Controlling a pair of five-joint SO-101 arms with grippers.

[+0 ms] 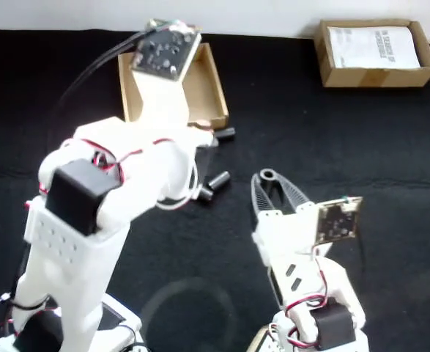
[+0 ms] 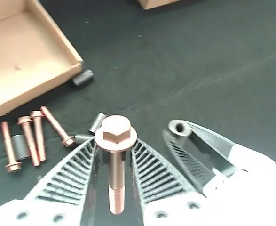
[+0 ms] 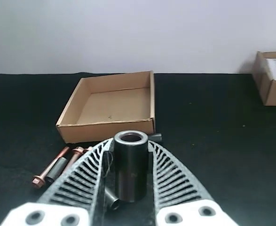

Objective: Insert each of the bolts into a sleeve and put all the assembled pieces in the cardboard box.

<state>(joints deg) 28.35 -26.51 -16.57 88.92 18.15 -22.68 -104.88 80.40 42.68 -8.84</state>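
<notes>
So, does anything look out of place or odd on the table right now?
Nothing looks damaged. One sleeve beside the cardboard box lies on the cloth among loose bolts; the box is empty.

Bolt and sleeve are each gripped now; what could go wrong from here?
The bolt is pinched only along its thin shank, so it may tilt and miss the bore of the sleeve. Loose bolts and small sleeves lie well below the fingers and are unlikely to be knocked away.

Bolts beside cardboard box; sleeve at its corner; second box well apart, rightward.
</notes>
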